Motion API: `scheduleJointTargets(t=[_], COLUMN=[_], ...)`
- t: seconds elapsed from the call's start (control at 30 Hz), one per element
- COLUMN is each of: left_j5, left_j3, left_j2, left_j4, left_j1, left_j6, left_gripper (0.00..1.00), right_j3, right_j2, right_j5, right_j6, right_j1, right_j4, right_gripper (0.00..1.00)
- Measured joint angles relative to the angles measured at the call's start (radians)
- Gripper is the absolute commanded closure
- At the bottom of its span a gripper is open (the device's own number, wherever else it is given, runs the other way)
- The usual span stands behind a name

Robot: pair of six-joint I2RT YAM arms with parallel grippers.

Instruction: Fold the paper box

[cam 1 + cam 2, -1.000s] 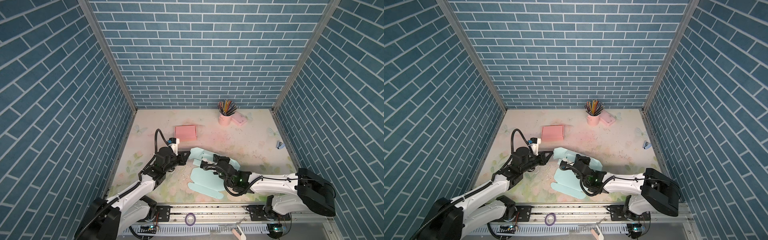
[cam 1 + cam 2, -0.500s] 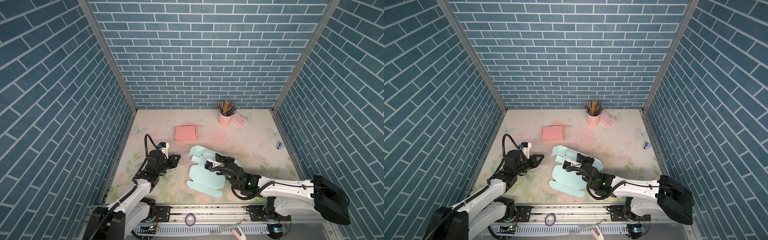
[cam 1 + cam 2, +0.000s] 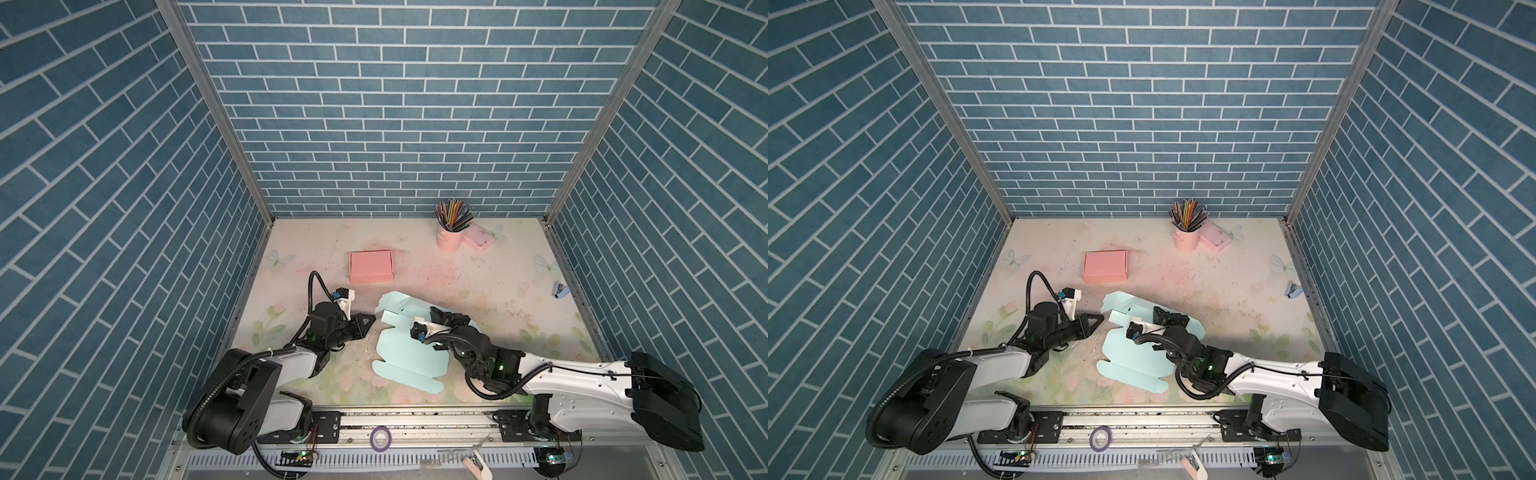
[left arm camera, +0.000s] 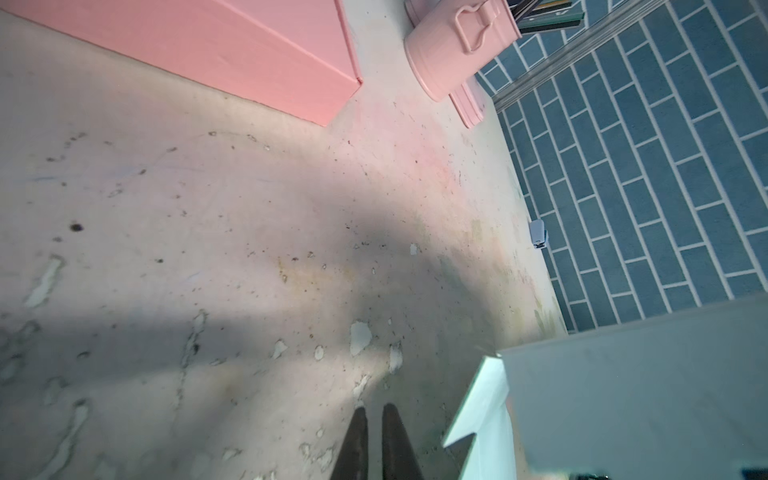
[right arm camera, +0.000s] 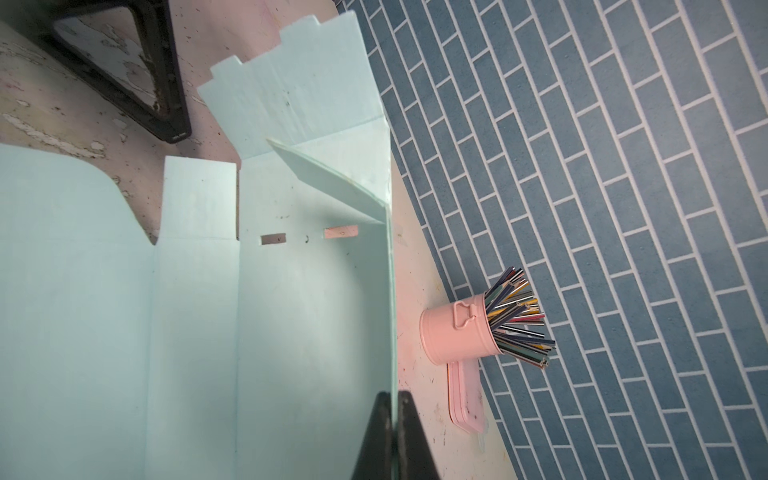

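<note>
The blue box (image 3: 409,359) (image 3: 1133,359) lies near the front of the desk (image 3: 490,286), in the middle, between the 2 arms. Most of it is flat, opened out like a sheet. 1 long side is bent up and stands like a wall (image 5: 390,291). The right wrist view sees that wall edge-on. A small flap (image 5: 332,183) at its far end leans in over the flat part, and 2 small slots (image 5: 273,239) are cut in the flat part near that flap.

The right arm (image 3: 582,374) reaches in low from the front right. The right jaws are pinching the top edge of the raised wall, with 1 finger (image 5: 411,440) on each side of the card.

The left arm (image 3: 291,365) reaches in low from the front left. The left jaws are pressed almost together, with only a thin crack between them, and they hold nothing. In the left wrist view the fingers (image 4: 355,449) point at the bare desk. They are just beside a stepped edge of the blue box but not on it.

A folded pink box (image 3: 371,267) sits farther back. A pink cup (image 3: 449,241) full of pencils stands at the back, with a flat pink case (image 3: 480,242) just beside it. A small stapler (image 3: 560,289) lies by the right wall. A purple tape ring (image 3: 380,438) rests on the front rail.
</note>
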Motion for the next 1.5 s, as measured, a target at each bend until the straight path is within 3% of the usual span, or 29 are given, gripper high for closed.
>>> scheduleJointTargets(t=[0.47, 0.8, 1.13, 1.37, 1.5], left_j5=[0.002, -0.06, -0.105, -0.145, -0.151], left_j3=[-0.04, -0.029, -0.013, 0.018, 0.065], left_j2=[0.054, -0.076, -0.052, -0.306, -0.475], left_j4=[0.201, 0.115, 0.029, -0.217, -0.376], left_j1=[-0.089, -0.218, -0.237, -0.227, -0.15], left_j6=[-0.081, -0.087, -0.029, 0.069, 0.121], left_gripper=[0.89, 0.89, 0.87, 0.86, 0.86], right_j3=[0.0, 0.0, 0.004, 0.016, 0.018], right_j2=[0.0, 0.043, 0.059, 0.087, 0.115], right_j5=[0.001, 0.023, 0.041, 0.067, 0.077], right_j6=[0.007, 0.006, -0.005, -0.032, -0.052], right_j1=[-0.002, -0.002, 0.002, 0.008, 0.016], right_j4=[-0.001, 0.002, 0.003, 0.007, 0.014], right_gripper=[1.0, 1.0, 1.0, 1.0, 1.0])
